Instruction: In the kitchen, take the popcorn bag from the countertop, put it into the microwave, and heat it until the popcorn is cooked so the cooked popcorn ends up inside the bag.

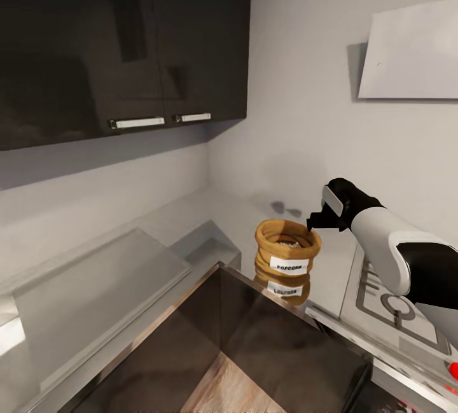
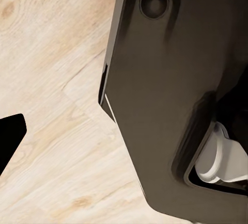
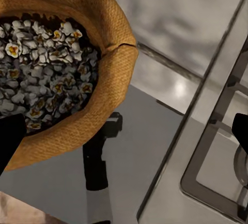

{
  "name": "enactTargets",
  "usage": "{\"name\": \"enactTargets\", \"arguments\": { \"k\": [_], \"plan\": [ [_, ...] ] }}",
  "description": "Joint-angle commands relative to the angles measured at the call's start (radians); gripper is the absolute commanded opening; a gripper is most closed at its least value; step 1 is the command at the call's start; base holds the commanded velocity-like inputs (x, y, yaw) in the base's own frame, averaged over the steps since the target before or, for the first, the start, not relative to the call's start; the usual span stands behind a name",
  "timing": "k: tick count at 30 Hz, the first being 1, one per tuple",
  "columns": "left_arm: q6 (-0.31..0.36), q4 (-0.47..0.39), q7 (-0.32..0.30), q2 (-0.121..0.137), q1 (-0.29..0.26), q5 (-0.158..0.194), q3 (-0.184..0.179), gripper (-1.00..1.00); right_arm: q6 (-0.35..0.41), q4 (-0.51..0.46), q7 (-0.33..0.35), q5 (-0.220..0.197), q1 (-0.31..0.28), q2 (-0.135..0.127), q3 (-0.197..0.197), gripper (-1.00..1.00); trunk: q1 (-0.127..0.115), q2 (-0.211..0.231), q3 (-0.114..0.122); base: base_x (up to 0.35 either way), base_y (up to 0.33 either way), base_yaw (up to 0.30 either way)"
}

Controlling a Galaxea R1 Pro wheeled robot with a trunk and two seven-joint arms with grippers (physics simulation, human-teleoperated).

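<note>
The tan popcorn bag (image 1: 287,254) stands upright on the grey countertop (image 1: 210,216), its white label facing me. Whitish popcorn (image 3: 46,74) with yellow centres fills it below the rolled rim (image 3: 111,79). My right gripper (image 1: 316,219) hovers just above the bag's right rim, open, with the rim between its spread fingers (image 3: 6,141). In the left wrist view, one finger (image 2: 10,136) of my left gripper hangs low over the wooden floor beside the robot's dark base (image 2: 165,94), holding nothing. The microwave is out of view.
The steel gas hob (image 1: 388,298) lies right of the bag, close under my right forearm. Dark glossy wall cabinets (image 1: 121,37) hang above the counter's left run, and the white slanted hood (image 1: 413,50) is at upper right. A dark reflective panel (image 1: 254,349) fills the foreground.
</note>
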Motion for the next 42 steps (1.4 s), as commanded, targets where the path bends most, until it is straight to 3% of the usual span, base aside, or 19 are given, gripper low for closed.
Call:
{"name": "enactTargets", "arguments": {
  "k": [1, 17, 24, 32, 42],
  "plan": [
    [0.007, -0.003, 0.0, 0.0, 0.0, 0.0, 0.004, 1.0, 0.004, -0.001, -0.006, -0.011, -0.001, 0.0, 0.006, 1.0, 0.0, -0.002, -0.003, 0.0, 0.0, 0.0],
    [0.007, -0.003, 0.0, 0.0, 0.0, 0.001, 0.004, 1.0, 0.005, 0.0, -0.007, -0.011, 0.0, -0.003, 0.008, 1.0, 0.0, -0.002, -0.004, 0.072, 0.0, 0.0],
    [0.007, -0.003, 0.0, 0.0, 0.0, 0.0, 0.004, 1.0, 0.004, 0.054, -0.009, -0.011, -0.001, -0.003, 0.003, 1.0, 0.0, -0.002, -0.004, 0.0, 0.0, 0.0],
    [0.007, -0.003, 0.0, 0.0, 0.0, 0.001, 0.004, 1.0, 0.004, 0.084, -0.009, -0.011, -0.001, -0.001, -0.103, 1.0, 0.0, -0.002, -0.009, 0.0, 0.0, 0.0],
    [0.007, -0.003, 0.0, 0.0, 0.0, 0.001, 0.004, 1.0, 0.004, 0.085, -0.009, -0.011, -0.001, -0.003, -0.113, 1.0, 0.0, -0.002, -0.024, 0.0, 0.0, 0.0]
  ]
}}
